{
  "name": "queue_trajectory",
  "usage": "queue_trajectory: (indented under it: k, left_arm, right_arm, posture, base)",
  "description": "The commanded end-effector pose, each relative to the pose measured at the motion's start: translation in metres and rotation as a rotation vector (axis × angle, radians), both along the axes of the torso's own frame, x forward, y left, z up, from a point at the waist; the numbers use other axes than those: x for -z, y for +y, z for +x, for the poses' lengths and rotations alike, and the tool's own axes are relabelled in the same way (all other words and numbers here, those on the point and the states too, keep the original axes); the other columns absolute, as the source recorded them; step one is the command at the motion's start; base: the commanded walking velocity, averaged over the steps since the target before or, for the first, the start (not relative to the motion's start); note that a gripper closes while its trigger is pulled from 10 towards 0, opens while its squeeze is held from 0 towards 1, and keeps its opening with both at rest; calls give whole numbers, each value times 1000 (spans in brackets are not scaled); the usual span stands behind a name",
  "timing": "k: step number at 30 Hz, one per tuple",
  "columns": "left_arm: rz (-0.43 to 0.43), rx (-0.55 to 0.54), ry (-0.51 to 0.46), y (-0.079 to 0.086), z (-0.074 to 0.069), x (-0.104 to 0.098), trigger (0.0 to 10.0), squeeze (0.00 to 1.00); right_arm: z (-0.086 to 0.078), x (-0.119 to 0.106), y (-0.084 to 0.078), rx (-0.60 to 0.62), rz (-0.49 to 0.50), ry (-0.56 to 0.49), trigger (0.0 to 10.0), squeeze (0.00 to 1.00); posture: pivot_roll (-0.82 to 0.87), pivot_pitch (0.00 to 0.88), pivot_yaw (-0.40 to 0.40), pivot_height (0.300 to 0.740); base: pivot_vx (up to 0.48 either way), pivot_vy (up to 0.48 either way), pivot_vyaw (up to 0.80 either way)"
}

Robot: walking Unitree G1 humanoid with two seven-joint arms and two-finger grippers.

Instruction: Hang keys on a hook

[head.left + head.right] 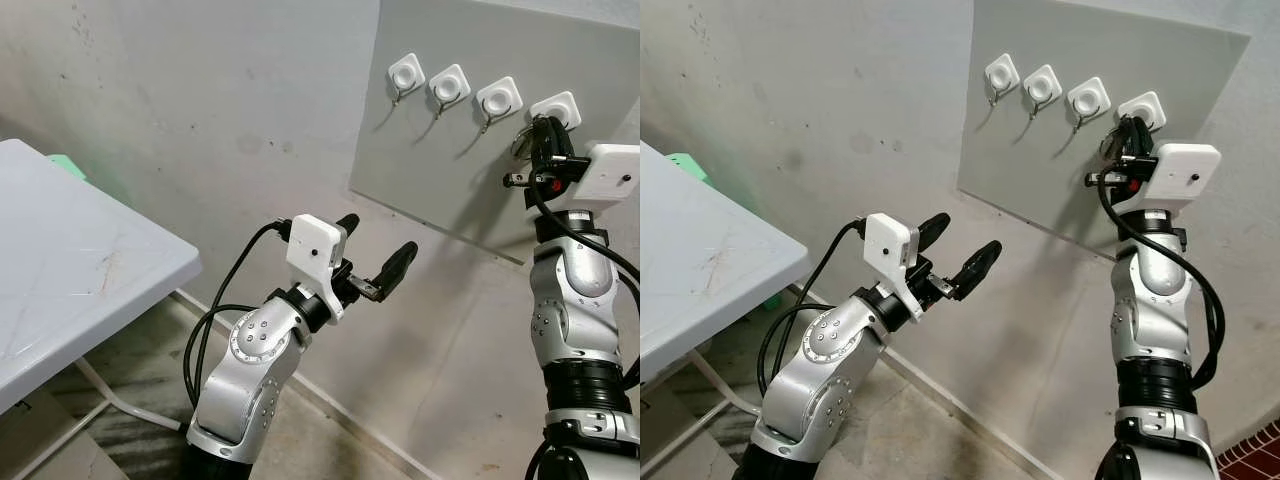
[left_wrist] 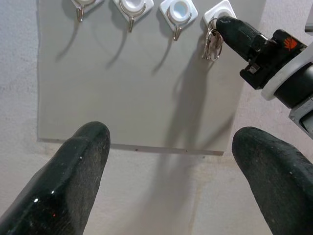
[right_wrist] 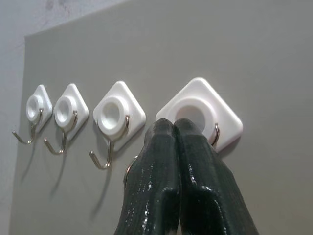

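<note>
A grey board (image 1: 440, 170) on the wall carries a row of white hooks. My right gripper (image 1: 545, 130) is raised to the rightmost hook (image 3: 222, 120) with its fingers pressed together just under the white pad. A ring of keys (image 2: 212, 41) hangs at its fingertips, right by that hook's metal prong; part of the ring (image 3: 129, 169) peeks out beside the fingers. Whether the ring sits on the prong is hidden by the fingers. My left gripper (image 1: 378, 236) is open and holds nothing, in the air below and left of the board. The other three hooks (image 1: 449, 86) are bare.
A white folding table (image 1: 60, 260) stands at the left, with a green object (image 1: 68, 165) behind its far edge. The concrete wall runs behind everything, and bare floor lies below the arms.
</note>
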State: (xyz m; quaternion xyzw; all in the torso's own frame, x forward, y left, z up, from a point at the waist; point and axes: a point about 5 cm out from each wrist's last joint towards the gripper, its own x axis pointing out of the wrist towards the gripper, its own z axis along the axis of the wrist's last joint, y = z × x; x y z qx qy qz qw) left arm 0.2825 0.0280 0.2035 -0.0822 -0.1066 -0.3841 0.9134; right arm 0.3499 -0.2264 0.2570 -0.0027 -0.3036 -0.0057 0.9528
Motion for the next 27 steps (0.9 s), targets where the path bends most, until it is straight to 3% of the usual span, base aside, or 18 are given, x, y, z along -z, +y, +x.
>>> queue_trajectory:
  k: [1,9,14,23,27]
  left_arm:
    - [-16,4,-9,-1,-3,-5,10000,0]
    - [-19,3,-5,-2,-2,-5,10000,0]
    - [-26,3,-2,-2,-3,-5,10000,0]
    - [-31,5,1,-3,-3,-5,10000,0]
    - [-33,4,2,-3,-3,-5,10000,0]
  right_arm:
    - [0,-7,-7,-18,-1,-6,10000,0]
    - [1,-1,-10,-77,-52,51,10000,0]
    - [-1,11,-14,-111,-169,143,10000,0]
    - [-7,24,-17,-142,-280,208,10000,0]
    - [-10,27,-16,-154,-281,209,10000,0]
  posture:
    - [28,56,-57,740]
    - [24,58,-59,740]
    - [22,58,-61,740]
    - [21,53,-61,740]
    - [21,52,-61,740]
  base:
    - [0,0,0]
    - [0,0,0]
    - [0,0,0]
    - [0,0,0]
    - [0,0,0]
